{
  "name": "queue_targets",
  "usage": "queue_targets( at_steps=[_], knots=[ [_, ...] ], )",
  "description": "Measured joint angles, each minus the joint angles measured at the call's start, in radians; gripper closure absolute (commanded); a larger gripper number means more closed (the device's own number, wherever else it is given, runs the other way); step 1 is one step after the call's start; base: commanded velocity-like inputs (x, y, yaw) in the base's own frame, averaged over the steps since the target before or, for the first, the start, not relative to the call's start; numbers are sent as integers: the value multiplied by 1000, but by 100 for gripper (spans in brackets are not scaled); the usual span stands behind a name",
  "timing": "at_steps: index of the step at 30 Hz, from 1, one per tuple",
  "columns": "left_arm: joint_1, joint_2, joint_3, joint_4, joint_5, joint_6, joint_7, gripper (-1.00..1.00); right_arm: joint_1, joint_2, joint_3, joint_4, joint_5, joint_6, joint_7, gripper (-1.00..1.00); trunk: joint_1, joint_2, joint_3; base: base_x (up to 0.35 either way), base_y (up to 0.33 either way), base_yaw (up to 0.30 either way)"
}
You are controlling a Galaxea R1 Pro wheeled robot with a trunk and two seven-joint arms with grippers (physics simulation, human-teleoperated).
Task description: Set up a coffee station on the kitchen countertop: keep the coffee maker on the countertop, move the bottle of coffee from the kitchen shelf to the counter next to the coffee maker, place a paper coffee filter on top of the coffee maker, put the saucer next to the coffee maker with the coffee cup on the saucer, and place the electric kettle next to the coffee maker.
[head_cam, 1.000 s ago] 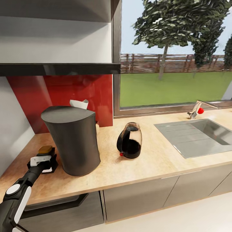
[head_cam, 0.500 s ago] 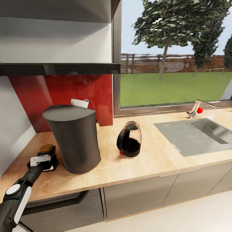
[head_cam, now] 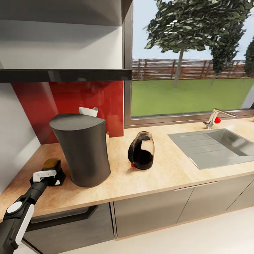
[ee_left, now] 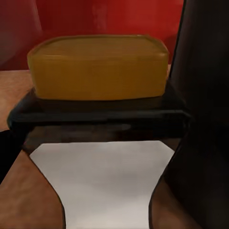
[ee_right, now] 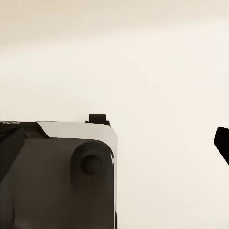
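Observation:
The tall dark-grey coffee maker [head_cam: 82, 152] stands on the light wood countertop [head_cam: 165, 173]. Close beside it is the bottle of coffee [head_cam: 53, 165], seen up close as an amber cap [ee_left: 98, 67] over a white label [ee_left: 107, 183]. My left gripper [head_cam: 47, 175] is shut on its body, low over the counter. The white paper coffee filter [head_cam: 88, 111] peeks up behind the maker's top. On the maker's other side stands the glass electric kettle [head_cam: 141, 151]. The dark kitchen shelf [head_cam: 63, 75] hangs above. My right gripper's two fingertips show wide apart, one against pale floor, the other against my dark base.
A steel sink [head_cam: 215, 146] with a tap [head_cam: 213, 119] is set into the counter at the right. A red backsplash [head_cam: 70, 102] and a white wall [head_cam: 14, 141] close the corner behind and beside the bottle. Dark cabinet fronts [head_cam: 148, 208] run below the counter edge.
The whole view has shifted slightly, so the camera moved. My left gripper still holds the bottle beside the coffee maker, a touch closer to it.

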Motion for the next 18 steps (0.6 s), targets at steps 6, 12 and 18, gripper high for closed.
queue_targets(
  at_steps=[6, 12, 18],
  knots=[
    [0, 0, 0, 0, 1, 0, 0, -100, 0, 0, 0, 0, 0, 0, 0, -100, 0, 0, 0, 0, 0, 0],
    [0, 0, 0, 0, 1, 0, 0, -100, 0, 0, 0, 0, 0, 0, 0, -100, 0, 0, 0, 0, 0, 0],
    [0, 1, 0, 0, 1, 0, 0, -100, 0, 0, 0, 0, 0, 0, 0, -100, 0, 0, 0, 0, 0, 0]
  ],
)
